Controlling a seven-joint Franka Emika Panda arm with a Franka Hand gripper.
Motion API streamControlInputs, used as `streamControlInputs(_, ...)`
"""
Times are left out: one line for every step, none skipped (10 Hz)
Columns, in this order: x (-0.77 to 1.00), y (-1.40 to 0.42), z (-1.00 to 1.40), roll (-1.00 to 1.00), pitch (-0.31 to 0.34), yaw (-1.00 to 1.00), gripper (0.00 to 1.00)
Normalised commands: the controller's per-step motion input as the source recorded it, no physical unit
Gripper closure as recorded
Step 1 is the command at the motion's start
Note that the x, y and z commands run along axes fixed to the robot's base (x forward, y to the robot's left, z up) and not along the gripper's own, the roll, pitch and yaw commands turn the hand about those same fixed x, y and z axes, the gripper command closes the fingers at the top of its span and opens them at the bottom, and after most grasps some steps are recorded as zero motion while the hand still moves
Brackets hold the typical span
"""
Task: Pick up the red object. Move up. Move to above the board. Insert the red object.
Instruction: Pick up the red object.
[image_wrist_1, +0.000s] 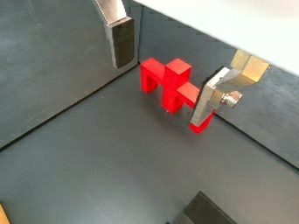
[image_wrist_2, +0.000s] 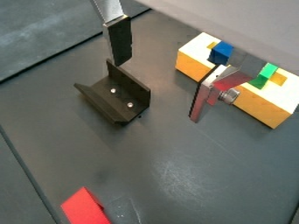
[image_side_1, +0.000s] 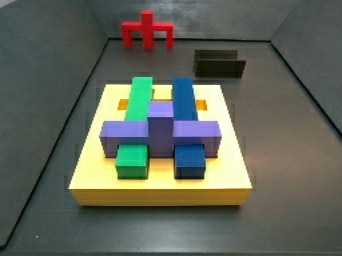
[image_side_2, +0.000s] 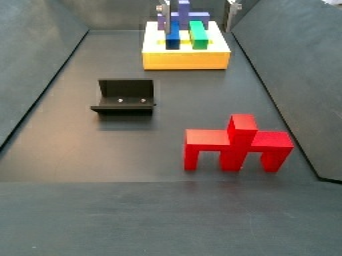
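Near the middle of a wrist view, the red object (image_wrist_1: 173, 90) stands on the dark desk (image_wrist_1: 105, 166), with one silver finger (image_wrist_1: 121, 42) at the upper left of the frame and the other finger (image_wrist_1: 215, 94) at the right, so the gripper (image_wrist_1: 167, 70) hangs with its fingers apart and nothing between them. I judge the piece is well off to one side of the gap, not under it, and the right finger hides one end of it; its long bar seems to run across the frame from finger to finger, not along the gap. Next, in a wrist view, the fixture (image_wrist_2: 117, 95) lies at centre left and the board (image_wrist_2: 232, 80) at the upper right, while only a red corner shows at the lower left. Then, in a side view, the red object (image_side_1: 147, 30) is at the top, far behind the board (image_side_1: 164, 172). Last, in a side view, it (image_side_2: 238, 146) stands at the lower right, well apart from the board (image_side_2: 187, 48).
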Motion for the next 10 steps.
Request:
streamControlInputs(0.0, 0.0, -0.01, 0.0, 0.017, 0.0, 0.0)
streamControlInputs(-0.01, 0.0, -0.06, 0.0, 0.0, 0.0, 0.0)
streamControlInputs(0.06, 0.31, -0.35, -0.01, 0.001, 0.05, 0.0)
streamControlInputs(0.09, 0.94, -0.56, -0.11, 0.001, 0.0, 0.0)
streamControlInputs(0.01, 1.0, -0.55, -0.02, 0.029, 0.0, 0.0)
streamControlInputs(0.0, 1.0, -0.48, 0.0, 0.05, 0.0, 0.0)
streamControlInputs(-0.16, 1.0, -0.27, 0.0, 0.1, 0.0, 0.0)
streamControlInputs(-0.28, 0.95, 0.0, 0.07, 0.12, 0.0, 0.0)
streamControlInputs(-0.39, 0.88, 0.0, 0.08, 0.094, 0.0, 0.0)
streamControlInputs(-0.47, 0.89, 0.0, 0.04, 0.051, 0.0, 0.0)
